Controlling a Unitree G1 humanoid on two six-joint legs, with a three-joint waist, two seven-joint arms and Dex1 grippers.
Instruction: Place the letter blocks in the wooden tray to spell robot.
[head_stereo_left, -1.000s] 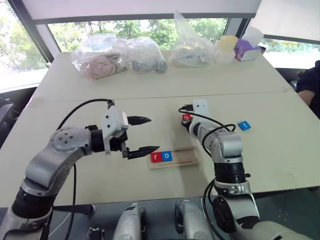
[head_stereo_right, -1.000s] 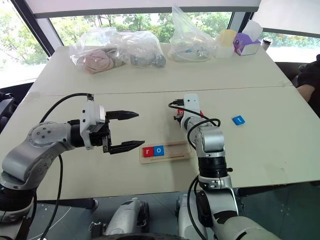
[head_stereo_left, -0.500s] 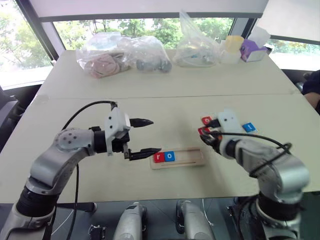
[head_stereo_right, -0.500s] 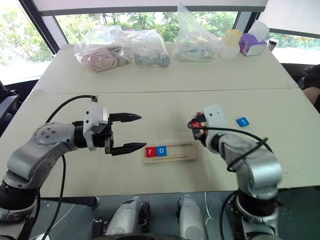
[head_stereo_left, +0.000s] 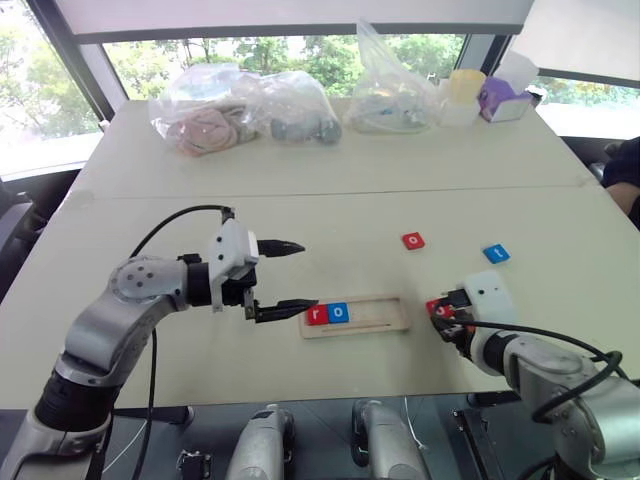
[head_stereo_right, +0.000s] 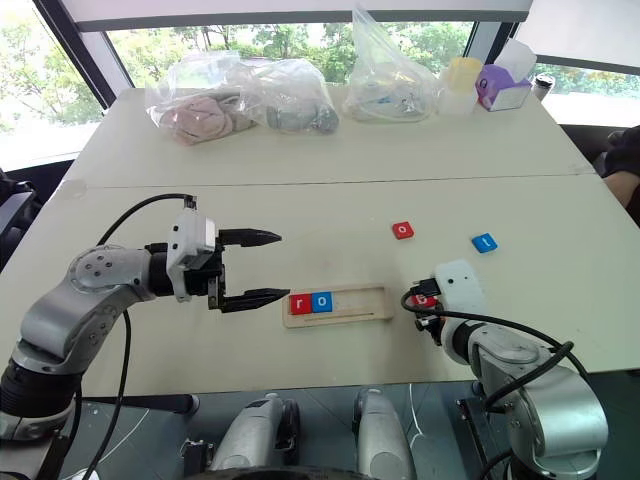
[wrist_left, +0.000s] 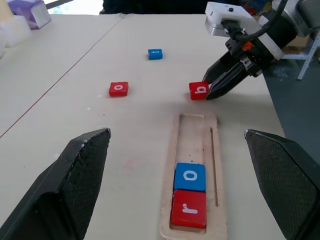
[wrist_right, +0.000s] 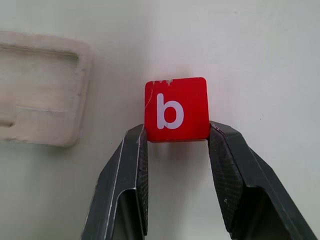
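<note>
The wooden tray (head_stereo_left: 372, 316) lies in the middle of the table with a red "r" block (head_stereo_left: 317, 315) and a blue "o" block (head_stereo_left: 338, 313) at its left end. My right gripper (wrist_right: 177, 133) is shut on a red "b" block (wrist_right: 176, 109), just off the tray's right end (head_stereo_left: 438, 308), low over the table. A red "o" block (head_stereo_left: 413, 241) and a blue "t" block (head_stereo_left: 496, 254) lie loose farther back on the right. My left gripper (head_stereo_left: 295, 276) stands open and empty just left of the tray.
Several clear plastic bags (head_stereo_left: 240, 105) line the far table, with a yellow cup (head_stereo_left: 458, 88) and a purple box (head_stereo_left: 500, 98) at the back right. A person's dark sleeve (head_stereo_left: 622, 170) shows at the right edge. The near table edge is close in front of the tray.
My right gripper has drawn back toward me and to the right with the red "b" block, leaving the red "o" block uncovered. The left gripper has stayed put.
</note>
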